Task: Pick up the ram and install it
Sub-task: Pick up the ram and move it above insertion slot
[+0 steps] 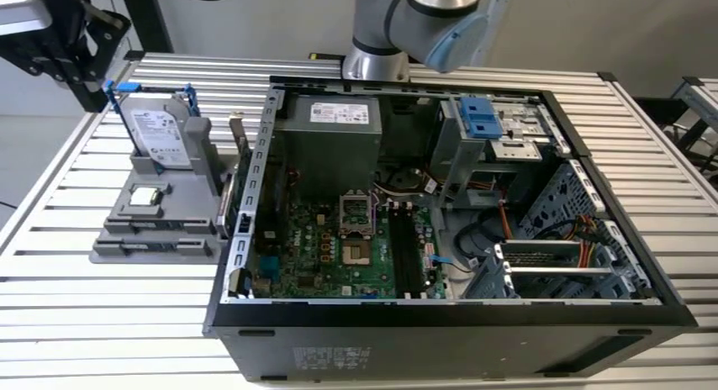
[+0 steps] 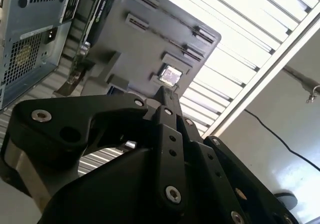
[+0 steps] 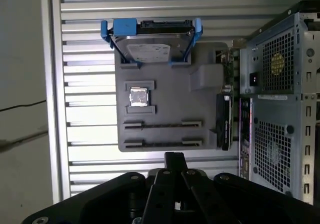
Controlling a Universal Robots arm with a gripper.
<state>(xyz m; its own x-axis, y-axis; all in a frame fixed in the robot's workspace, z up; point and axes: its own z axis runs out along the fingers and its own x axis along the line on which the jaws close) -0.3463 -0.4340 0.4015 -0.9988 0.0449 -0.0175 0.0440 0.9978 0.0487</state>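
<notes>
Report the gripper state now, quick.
Gripper: closed, with nothing visibly held, hanging above the gray parts tray.

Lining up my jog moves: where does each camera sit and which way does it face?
Exterior view: off the arm, looking down into the open computer case and parts holder; the arm shows at the far edge.
First wrist view: on the wrist, looking straight down on the holder past the shut gripper.
Second wrist view: on the wrist, slanting across the holder; gripper linkage up close.
Shared: all three show the holder's processor chip.
</notes>
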